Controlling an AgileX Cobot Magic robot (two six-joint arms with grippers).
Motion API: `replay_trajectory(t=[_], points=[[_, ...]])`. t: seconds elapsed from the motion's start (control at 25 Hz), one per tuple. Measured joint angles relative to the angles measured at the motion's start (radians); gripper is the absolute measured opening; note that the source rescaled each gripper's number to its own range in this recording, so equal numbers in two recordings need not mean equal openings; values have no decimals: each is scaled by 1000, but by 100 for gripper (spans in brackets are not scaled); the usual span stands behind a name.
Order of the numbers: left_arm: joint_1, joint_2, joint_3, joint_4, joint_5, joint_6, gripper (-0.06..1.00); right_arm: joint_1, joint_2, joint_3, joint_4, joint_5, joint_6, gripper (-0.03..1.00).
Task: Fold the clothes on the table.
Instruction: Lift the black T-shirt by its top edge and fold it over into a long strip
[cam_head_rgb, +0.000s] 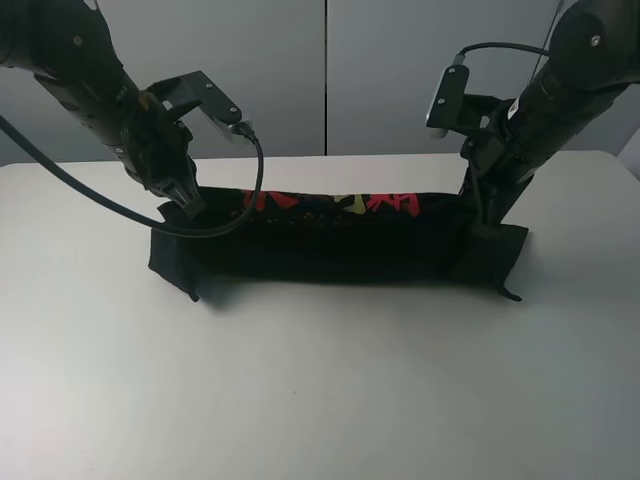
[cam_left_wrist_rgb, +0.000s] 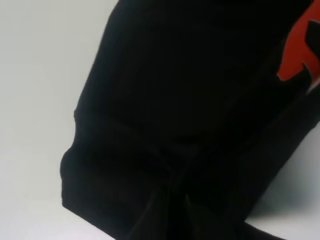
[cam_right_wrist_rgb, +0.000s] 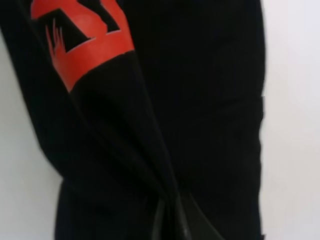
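Mid-fold, I judge — left tool (cam_head_rgb: 190, 203) and right tool (cam_head_rgb: 478, 218) each clench an end of the black shirt (cam_head_rgb: 330, 248), a taut band across the far middle of the tabletop (cam_head_rgb: 320, 390), lower edge resting there, red-yellow print (cam_head_rgb: 345, 203) up top — next needs both carrying that edge over evenly.

Plain pale grey wall panels (cam_head_rgb: 400, 70), thin vertical seam (cam_head_rgb: 326, 80) between two of them, soft even light
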Motion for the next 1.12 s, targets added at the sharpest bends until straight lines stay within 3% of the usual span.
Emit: replay_trajectory(t=[0.16, 0.36, 0.6, 0.8, 0.92, 1.0, 1.12], points=[[0, 4, 0, 84, -43, -68, 0, 0, 32, 0, 0, -92, 0, 0], [0, 42, 9, 133, -70, -90, 0, 0, 88, 0, 0, -150, 0, 0], [24, 88, 9, 242, -174, -234, 0, 0, 131, 0, 0, -275, 22, 0], [79, 124, 9, 256, -284, -302, 1, 0, 175, 0, 0, -399, 71, 0], [101, 142, 9, 256, -340, -314, 17, 0, 197, 0, 0, -477, 136, 12], [111, 148, 9, 258, -379, -317, 38, 0, 203, 0, 3, -532, 160, 30], [111, 151, 9, 258, -414, -349, 79, 0, 209, 0, 43, -580, 187, 70]])
